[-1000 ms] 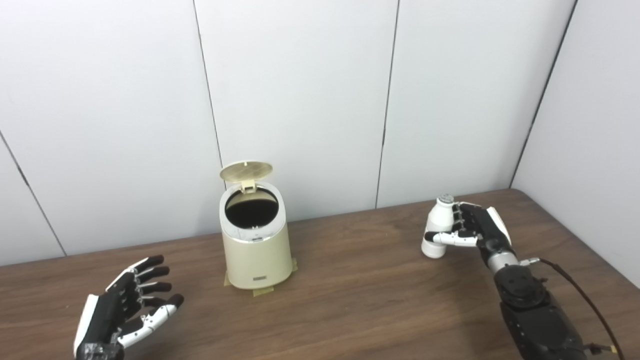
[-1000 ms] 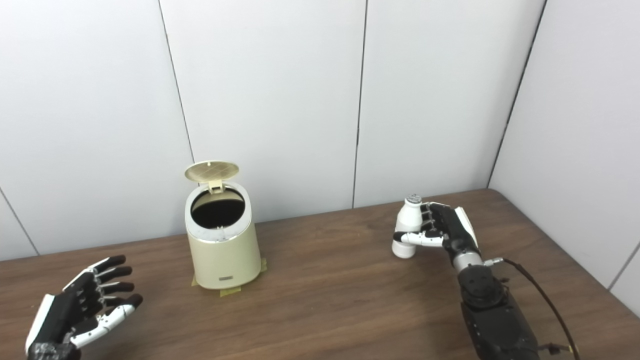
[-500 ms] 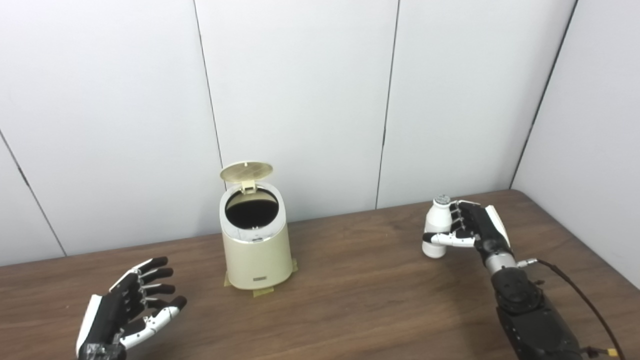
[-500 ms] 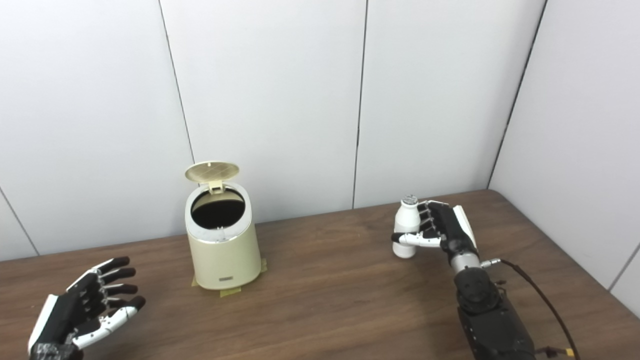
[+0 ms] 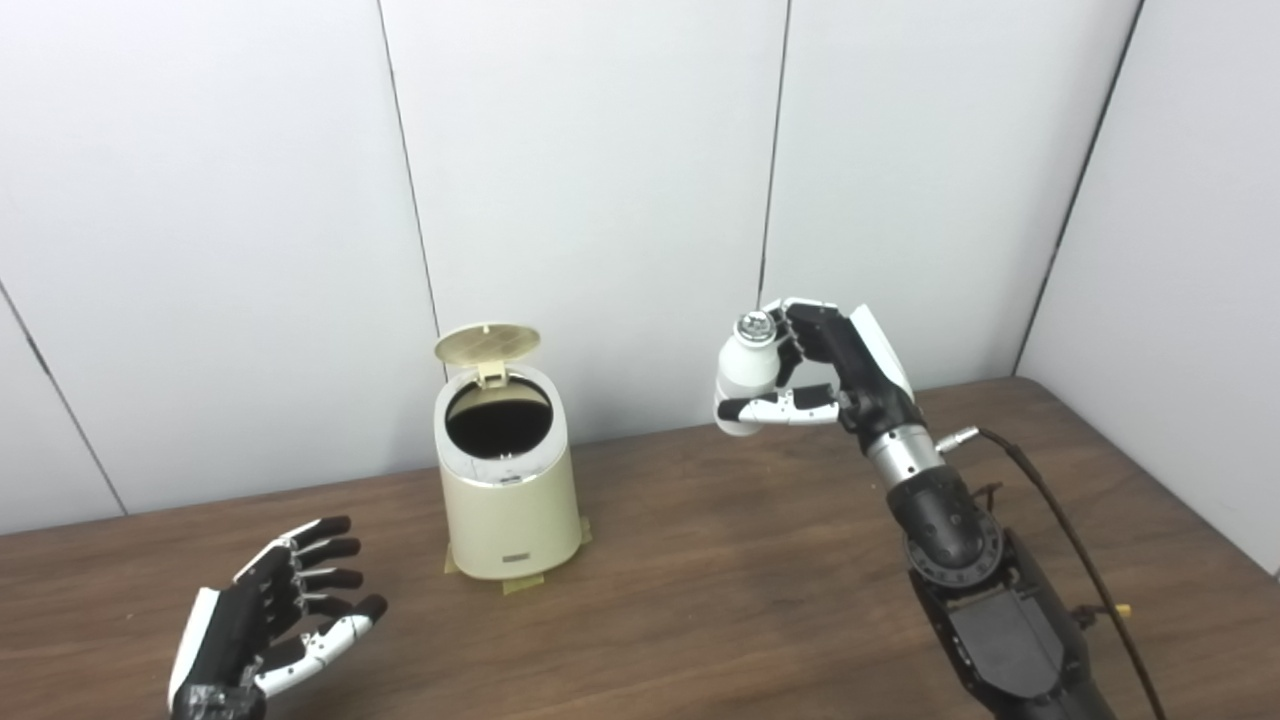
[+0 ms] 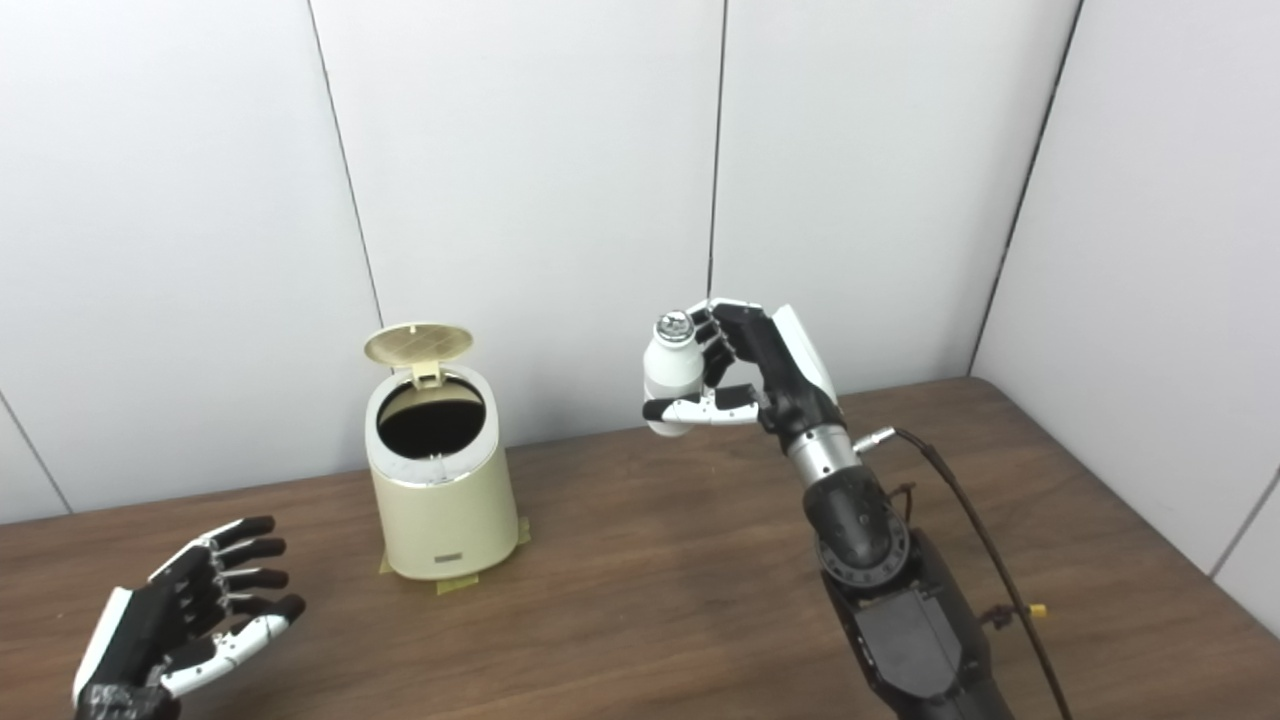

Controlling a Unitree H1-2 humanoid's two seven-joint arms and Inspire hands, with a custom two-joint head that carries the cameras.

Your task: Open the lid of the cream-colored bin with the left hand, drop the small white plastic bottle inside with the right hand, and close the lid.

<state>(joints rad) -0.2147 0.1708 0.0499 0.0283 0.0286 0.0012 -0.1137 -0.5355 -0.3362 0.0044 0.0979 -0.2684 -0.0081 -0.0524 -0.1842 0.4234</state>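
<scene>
The cream-colored bin (image 5: pixel 508 500) stands on the wooden table (image 5: pixel 700 600) left of centre, taped down at its base. Its round lid (image 5: pixel 487 344) is tipped up at the back, and the dark opening (image 5: pixel 497 420) shows. My right hand (image 5: pixel 825 375) is shut on the small white plastic bottle (image 5: pixel 745 378), holding it upright in the air, right of the bin and about level with the lid. My left hand (image 5: pixel 275 615) hovers low at the front left, open, fingers spread, holding nothing.
White wall panels (image 5: pixel 600 200) close off the back and the right side. The table's right edge (image 5: pixel 1180 500) runs diagonally. A black cable (image 5: pixel 1060 530) hangs along my right forearm.
My right hand has lifted the bottle off the table and carried it up and to the left, toward the bin. My left hand has barely moved. The bin lid stays up.
</scene>
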